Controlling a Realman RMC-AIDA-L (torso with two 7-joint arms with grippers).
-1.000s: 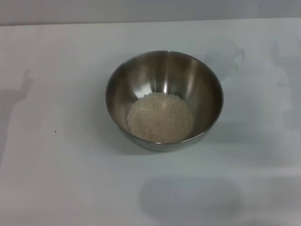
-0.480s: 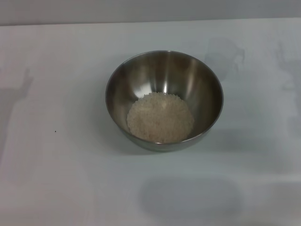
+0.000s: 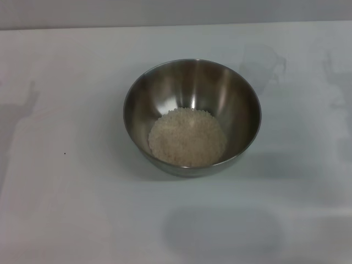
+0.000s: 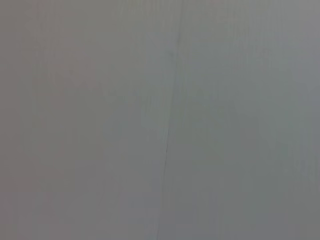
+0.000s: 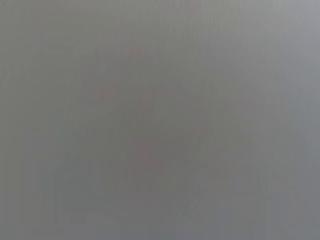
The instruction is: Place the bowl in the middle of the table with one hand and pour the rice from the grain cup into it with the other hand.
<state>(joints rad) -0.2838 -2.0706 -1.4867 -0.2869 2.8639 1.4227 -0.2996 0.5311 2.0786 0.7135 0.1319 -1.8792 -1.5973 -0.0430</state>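
Note:
The stainless-steel bowl stands near the middle of the white table. A pale heap of rice lies in its bottom. Behind it to the right, the clear grain cup shows only faintly, standing upright on the table with its handle pointing right; it looks empty. Neither gripper appears in the head view. Only soft arm shadows fall on the table's left and right sides. Both wrist views show a plain grey surface and no fingers.
The table's far edge runs across the top of the head view. A tiny dark speck lies left of the bowl. A broad soft shadow sits on the table in front of the bowl.
Bowl, rice and cup have stayed put. Only the faint shadows near the cup and along the right side have shifted slightly.

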